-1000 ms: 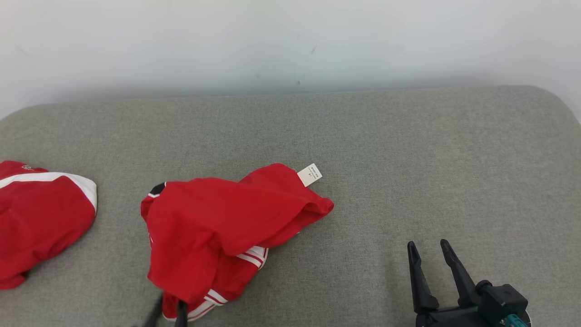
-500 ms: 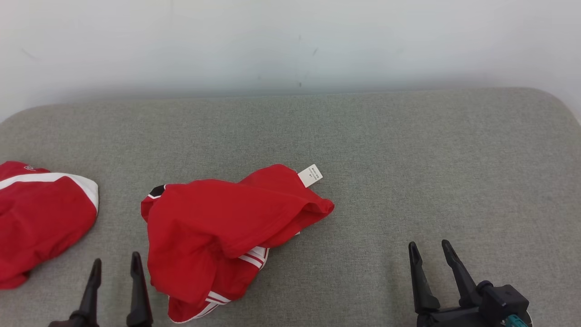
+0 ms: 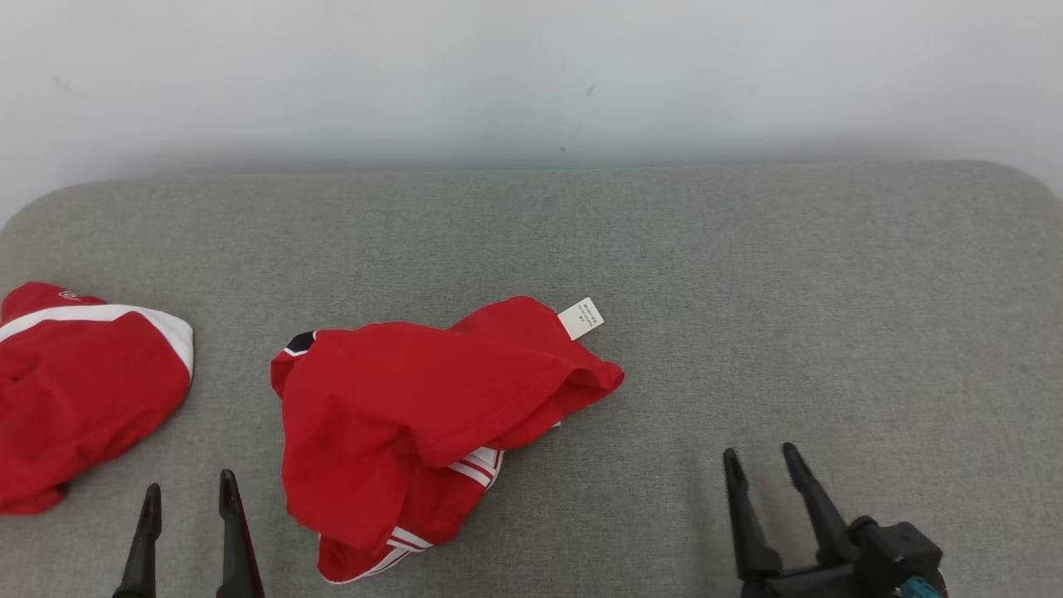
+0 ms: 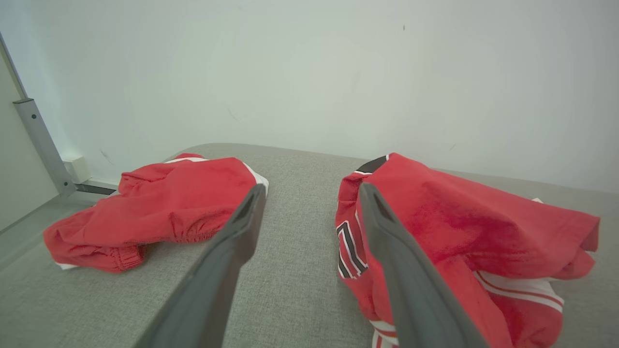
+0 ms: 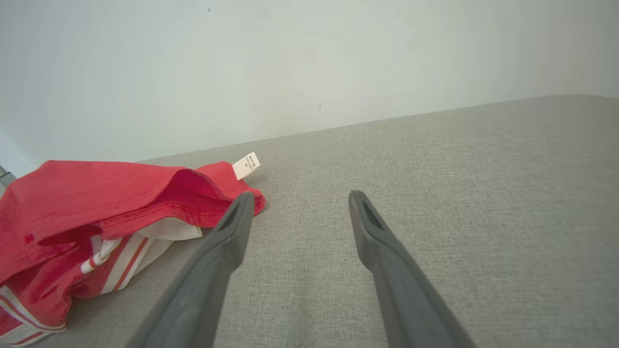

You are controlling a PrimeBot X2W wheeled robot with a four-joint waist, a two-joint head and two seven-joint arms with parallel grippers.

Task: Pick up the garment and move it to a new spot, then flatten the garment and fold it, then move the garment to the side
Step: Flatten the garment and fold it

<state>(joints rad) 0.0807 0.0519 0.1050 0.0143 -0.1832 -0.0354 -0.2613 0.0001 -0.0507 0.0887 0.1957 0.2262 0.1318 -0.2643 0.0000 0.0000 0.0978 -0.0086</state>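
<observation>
A crumpled red garment (image 3: 432, 415) with white stripes and a white tag lies on the grey cushion (image 3: 747, 291), left of centre; the same garment (image 4: 459, 232) fills the right of the left wrist view and the garment (image 5: 96, 208) sits at the left of the right wrist view. My left gripper (image 3: 188, 490) stands open just left of it, nothing between the fingers. Well to the garment's right, near the front edge, my right gripper (image 3: 760, 461) is open and empty too.
A second red garment (image 3: 83, 390) with a white band lies bunched at the far left of the cushion; it is the left-hand garment (image 4: 154, 208) in the left wrist view. A pale wall (image 3: 531, 75) rises right behind the cushion. Bare grey fabric spreads to the right.
One second ago my left gripper was at the garment's lower edge; it has let go and drawn back to the left, open. The camera has shifted slightly.
</observation>
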